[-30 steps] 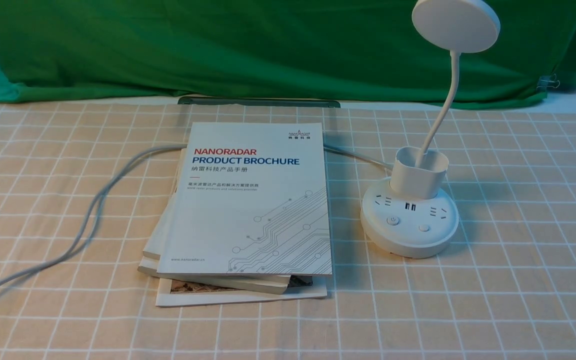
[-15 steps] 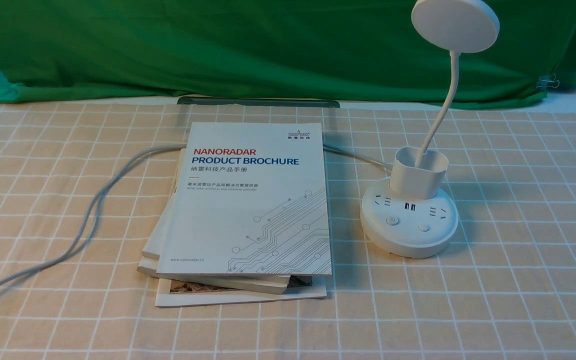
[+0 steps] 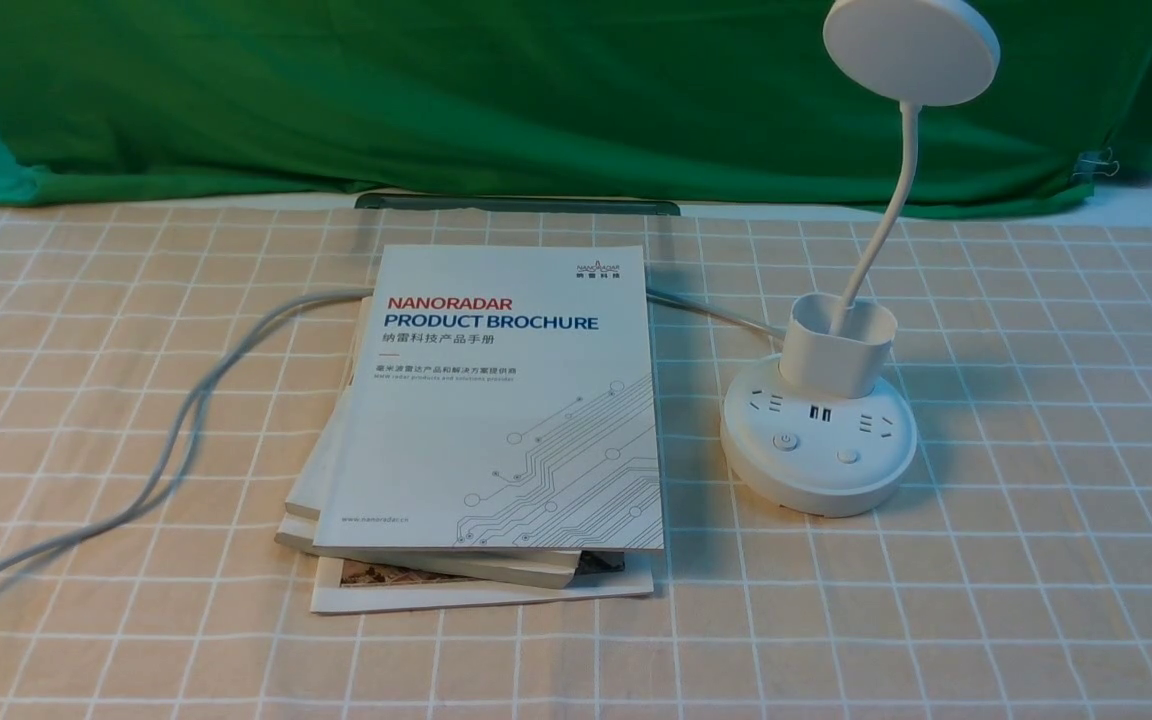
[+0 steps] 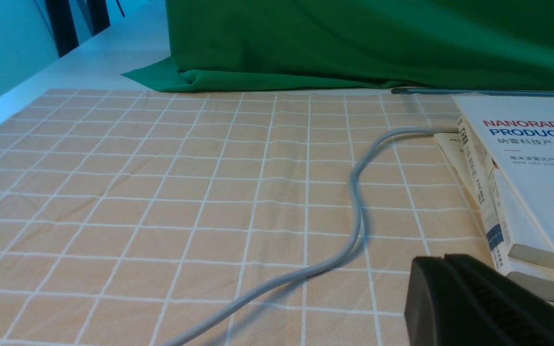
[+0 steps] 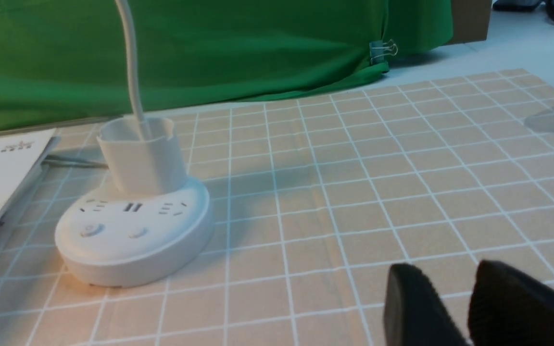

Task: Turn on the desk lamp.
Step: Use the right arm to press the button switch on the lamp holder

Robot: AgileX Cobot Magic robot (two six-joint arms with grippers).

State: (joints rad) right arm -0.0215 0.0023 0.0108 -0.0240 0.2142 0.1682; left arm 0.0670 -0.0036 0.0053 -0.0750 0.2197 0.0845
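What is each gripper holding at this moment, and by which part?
Nothing is held. The left gripper and the right gripper both have nothing between their fingers, and the desk lamp stands apart from both, untouched.

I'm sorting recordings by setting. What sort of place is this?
Probably a staged desk in a lab or studio: a green backdrop behind a checked tablecloth, with brochures and a desk lamp.
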